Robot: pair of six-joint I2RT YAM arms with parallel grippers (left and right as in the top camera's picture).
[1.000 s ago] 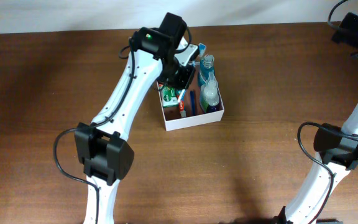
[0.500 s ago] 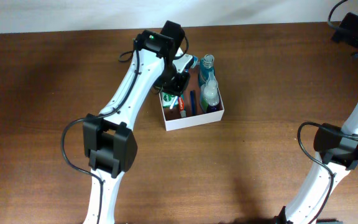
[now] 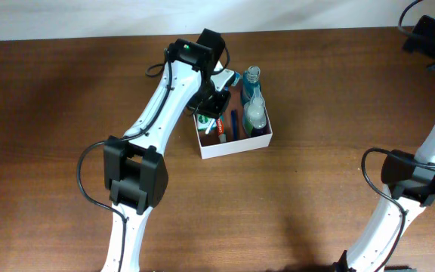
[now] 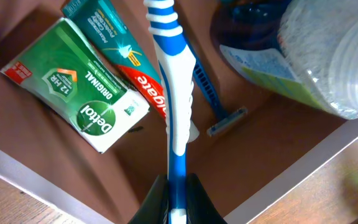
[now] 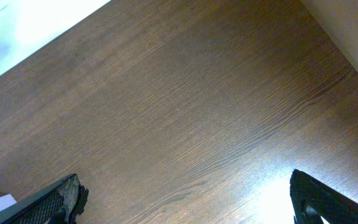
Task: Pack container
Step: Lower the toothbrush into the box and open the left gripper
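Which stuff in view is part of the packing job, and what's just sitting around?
In the job: container; toothbrush, clamped in left claw over it; inside: Dettol soap box, toothpaste, razor, blue bottle, clear bottle.
Not in it: right claw, open over the wooden table, holding nothing.

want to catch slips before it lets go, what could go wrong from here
The left gripper is shut on the toothbrush over the toothpaste and razor; released, it may settle askew on them instead of flat. Its handle end sits near the container wall, so it might prop on the rim. The clear bottle is close and could get nudged on retreat.
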